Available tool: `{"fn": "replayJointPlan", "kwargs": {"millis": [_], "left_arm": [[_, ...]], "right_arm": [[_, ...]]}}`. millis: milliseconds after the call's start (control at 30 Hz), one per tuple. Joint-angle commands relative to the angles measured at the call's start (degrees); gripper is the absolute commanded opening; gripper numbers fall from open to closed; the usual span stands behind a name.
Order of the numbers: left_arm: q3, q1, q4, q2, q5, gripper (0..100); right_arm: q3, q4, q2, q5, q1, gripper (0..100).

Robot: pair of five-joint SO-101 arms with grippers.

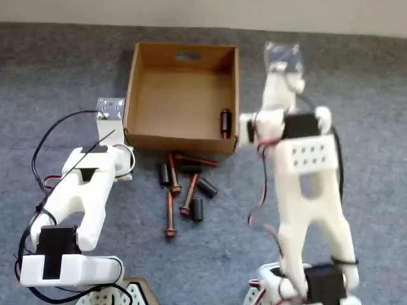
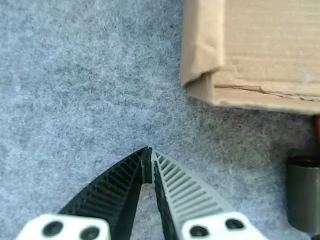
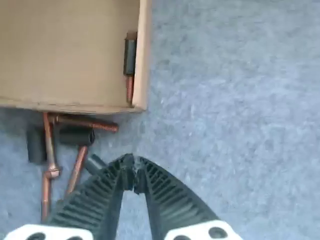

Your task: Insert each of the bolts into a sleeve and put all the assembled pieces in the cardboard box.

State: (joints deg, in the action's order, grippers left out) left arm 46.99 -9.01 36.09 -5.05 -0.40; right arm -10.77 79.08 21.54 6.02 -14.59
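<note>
The cardboard box stands at the back of the grey carpet. One bolt in its sleeve lies inside, against the right wall. In front of the box, loose copper bolts and black sleeves lie in a cluster. My left gripper is shut and empty, low over the carpet just off the box's front left corner, with one sleeve to its side. My right gripper is shut and empty, raised above the carpet near the box's front right corner, beside the bolts.
The left arm stretches along the left side of the carpet. The right arm rises on the right. Open carpet lies to the right of the box and in front of the cluster.
</note>
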Motion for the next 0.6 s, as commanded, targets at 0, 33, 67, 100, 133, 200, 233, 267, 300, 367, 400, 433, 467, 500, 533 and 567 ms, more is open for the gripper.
{"fn": "replayJointPlan", "kwargs": {"millis": [0, 33, 67, 100, 133, 200, 233, 267, 300, 367, 400, 433, 467, 500, 533, 567], "left_arm": [[-2.3, -0.3, 0.0, 0.1, 0.2, 1], [-2.3, -0.3, 0.0, 0.1, 0.2, 1], [-2.3, -0.3, 0.0, 0.1, 0.2, 1], [-2.3, -0.3, 0.0, 0.1, 0.2, 1], [-2.3, -0.3, 0.0, 0.1, 0.2, 1], [-2.3, -0.3, 0.1, 0.1, 0.2, 1], [-2.3, -0.3, 0.1, 0.1, 0.2, 1], [-2.3, -0.3, 0.1, 0.1, 0.2, 1], [-2.3, -0.3, 0.1, 0.1, 0.2, 1], [-2.3, -0.3, 0.1, 0.1, 0.2, 1], [-2.3, -0.3, 0.1, 0.1, 0.2, 1], [-2.3, -0.3, 0.1, 0.1, 0.2, 1], [-2.3, -0.3, 0.1, 0.1, 0.2, 1], [-2.3, -0.3, 0.1, 0.1, 0.2, 1], [-2.3, -0.3, 0.1, 0.1, 0.2, 1], [-2.3, -0.3, 0.1, 0.1, 0.2, 1]], "right_arm": [[-17.0, -8.6, 11.6, -0.9, -2.3, 0.9], [-20.6, -10.6, 14.5, -1.0, -3.0, 0.9], [-23.6, -12.4, 16.8, -1.0, -3.6, 0.9], [-26.2, -14.2, 18.9, -1.0, -4.4, 0.9], [-29.0, -15.9, 20.8, -1.0, -5.4, 1.0], [-33.9, -18.9, 22.9, -1.0, -7.8, 1.0], [-36.1, -20.4, 23.2, -1.1, -8.7, 1.0], [-37.9, -22.2, 23.1, -2.2, -9.4, 1.2], [-39.8, -24.2, 22.9, -4.0, -10.0, 2.1], [-42.7, -27.6, 22.2, -6.6, -11.1, 6.0], [-43.9, -28.6, 21.8, -7.5, -11.5, 8.4], [-45.0, -29.5, 21.3, -8.0, -11.9, 10.8], [-45.8, -30.3, 20.9, -8.1, -12.4, 12.9], [-46.8, -31.1, 20.4, -8.1, -12.7, 14.3], [-47.8, -32.1, 20.0, -8.1, -13.1, 14.7], [-48.7, -33.5, 19.6, -8.1, -13.3, 14.7]]}}
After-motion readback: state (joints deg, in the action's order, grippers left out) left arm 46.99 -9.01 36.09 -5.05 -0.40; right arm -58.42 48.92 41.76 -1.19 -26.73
